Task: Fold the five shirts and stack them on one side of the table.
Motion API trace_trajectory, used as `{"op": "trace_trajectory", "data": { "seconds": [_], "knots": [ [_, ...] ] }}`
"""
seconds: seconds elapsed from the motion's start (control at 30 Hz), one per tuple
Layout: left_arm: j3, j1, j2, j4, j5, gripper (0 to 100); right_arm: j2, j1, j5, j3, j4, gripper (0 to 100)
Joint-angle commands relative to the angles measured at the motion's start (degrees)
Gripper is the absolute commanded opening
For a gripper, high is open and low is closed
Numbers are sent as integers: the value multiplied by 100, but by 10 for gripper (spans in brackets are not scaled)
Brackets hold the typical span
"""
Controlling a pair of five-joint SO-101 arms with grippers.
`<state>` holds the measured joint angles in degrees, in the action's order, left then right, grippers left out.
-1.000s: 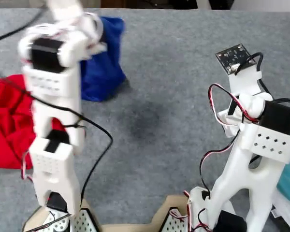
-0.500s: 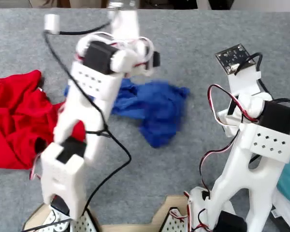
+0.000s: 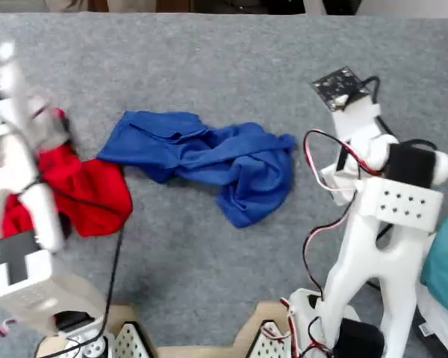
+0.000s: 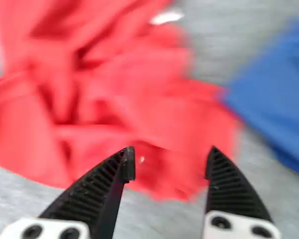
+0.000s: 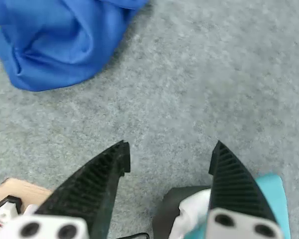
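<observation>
At table [image 3: 209, 60] centre: blue shirt [image 3: 209, 160], unfolded, strung out in a rumpled band, bunched thickest at its right end.
Red shirt [image 3: 89, 194]: crumpled heap at the left side, just beside the blue shirt's left end, partly hidden behind the left arm.
Teal shirt [image 3: 444, 265]: tucked at the right edge, behind the right arm, well apart from the other two.
Left arm [image 3: 19, 201]: up at the left edge over the red heap, blurred in the high view.
Left gripper [image 4: 169, 167]: jaws wide apart, nothing between them, hanging right above the red shirt.
Right arm [image 3: 381, 209]: standing at the right side, clear of the blue shirt.
Right gripper [image 5: 169, 159]: jaws spread too, empty, over bare grey table between the blue shirt and the teal one.
Cardboard [image 3: 246, 313]: at the near edge, around the arm bases.
High view: gives the whole layout, with red, blue and teal running left to right across the table and the blue shirt's full length in sight.
Left wrist view: gives the gap between the black toothed fingers, red folds close below, a blue edge off to one side, and a small white patch on the red cloth, too blurred to make out.
Right wrist view: gives the second open gap, the blue shirt's bunched end farther off, and a teal corner right by one finger.
</observation>
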<state>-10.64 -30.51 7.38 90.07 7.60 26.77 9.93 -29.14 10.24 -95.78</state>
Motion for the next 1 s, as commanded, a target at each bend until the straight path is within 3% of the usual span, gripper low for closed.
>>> {"op": "trace_trajectory", "data": {
  "seconds": [0.0, 0.2, 0.5, 0.7, 0.97],
  "knots": [
    [1002, -967, -303, -993, 607, 184, -242, -400, 44, -31, 105, 265],
    [2268, -1187, -321, -2804, 853, 50, -462, -1007, 44, -40, 413, 264],
    [1407, -2655, 330, -4396, 730, 20, -505, -1473, 149, -374, 703, 267],
    [-105, -3648, 1200, -4237, 686, 20, -505, -1473, 281, -374, 1073, 267],
    [-1864, -4149, 1701, -3490, 686, 20, -523, -1499, 352, -365, 1697, 267]
  ]
}}
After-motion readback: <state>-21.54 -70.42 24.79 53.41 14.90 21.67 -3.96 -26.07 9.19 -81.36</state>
